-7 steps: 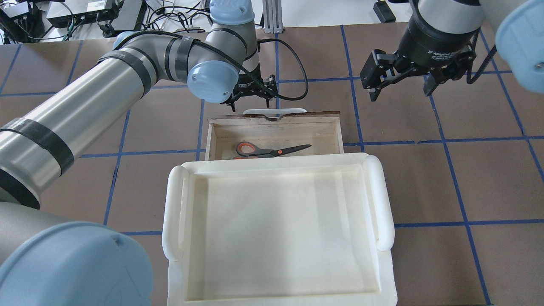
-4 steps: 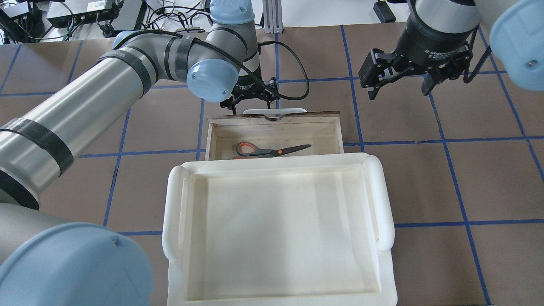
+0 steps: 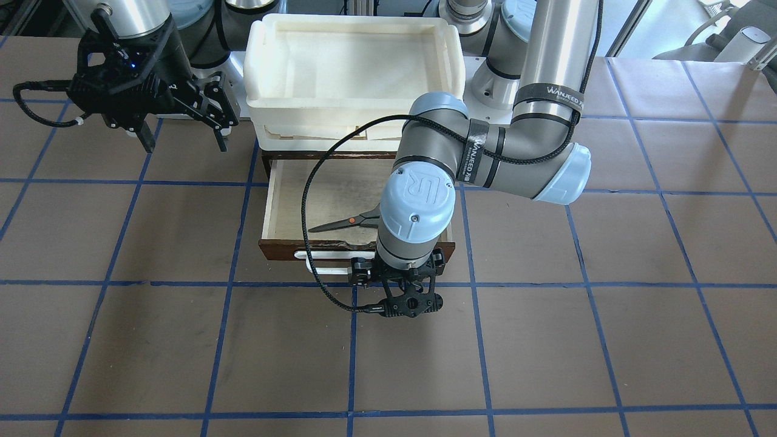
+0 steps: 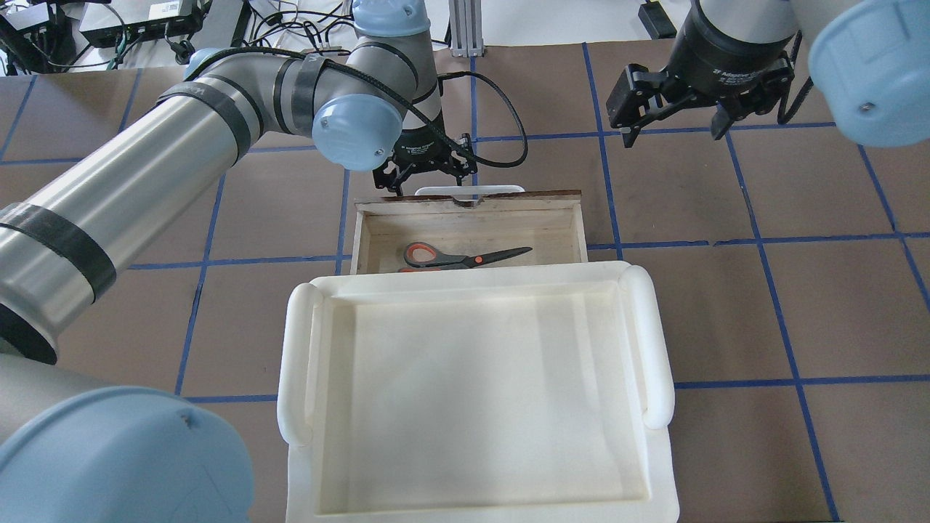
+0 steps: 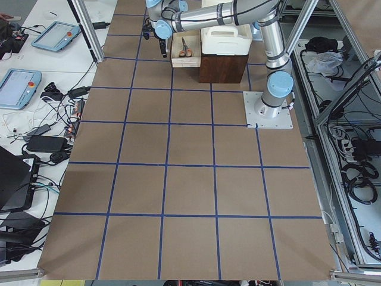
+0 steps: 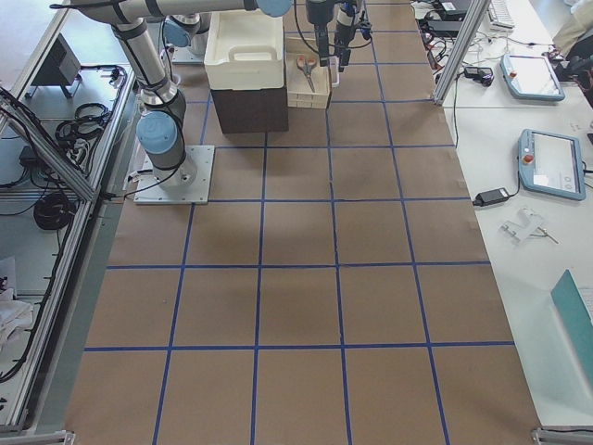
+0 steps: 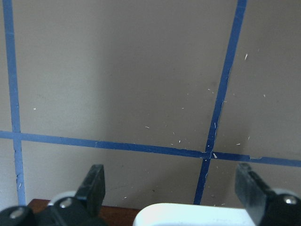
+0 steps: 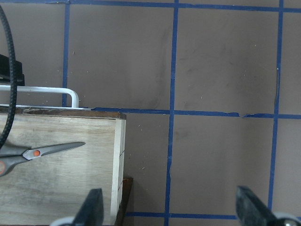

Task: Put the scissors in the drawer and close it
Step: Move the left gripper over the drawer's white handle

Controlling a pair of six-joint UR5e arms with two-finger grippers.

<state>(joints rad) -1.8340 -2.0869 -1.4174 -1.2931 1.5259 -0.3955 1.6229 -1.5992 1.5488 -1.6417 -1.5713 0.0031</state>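
Scissors (image 4: 465,256) are laid flat on the pale floor of the drawer (image 4: 361,236), which stands open beneath the cream tray (image 4: 465,277); only the closing appears to be left. The left gripper (image 4: 429,181) is held just beyond the white bar handle (image 4: 468,189), jaws spread wide and empty, seemingly so the front can be pushed in. The right gripper (image 4: 672,138) is parked well aside, likewise spread and empty, presumably to leave the drawer's path free.
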